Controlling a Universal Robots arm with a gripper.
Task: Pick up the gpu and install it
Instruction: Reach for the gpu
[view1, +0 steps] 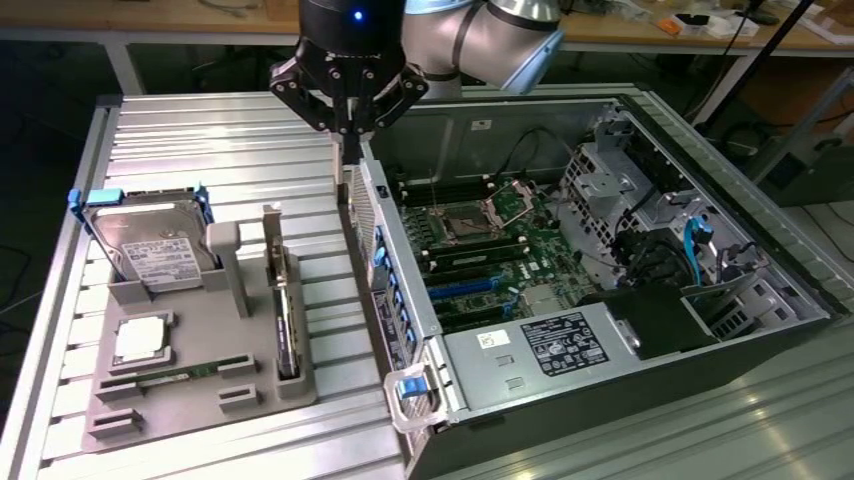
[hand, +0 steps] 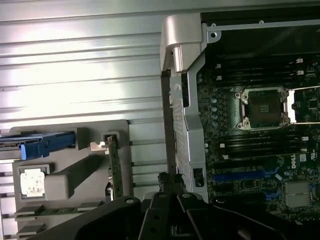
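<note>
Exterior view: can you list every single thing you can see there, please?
table: one, silvery ribbed metal, under everything
computer case: one, grey and black, open, exterior view's right
motherboard: one, green, inside the case
tray: one, grey, exterior view's left
hard drive: one, silver with white label, upright at tray's far end
processor chip: one, silvery, flat on tray
memory stick: one, green, tray's near edge
gpu: one, dark with silvery bracket, on edge in tray
arm: one, grey, far side
hand: one, black, shut, above the case's wall beside the tray
</note>
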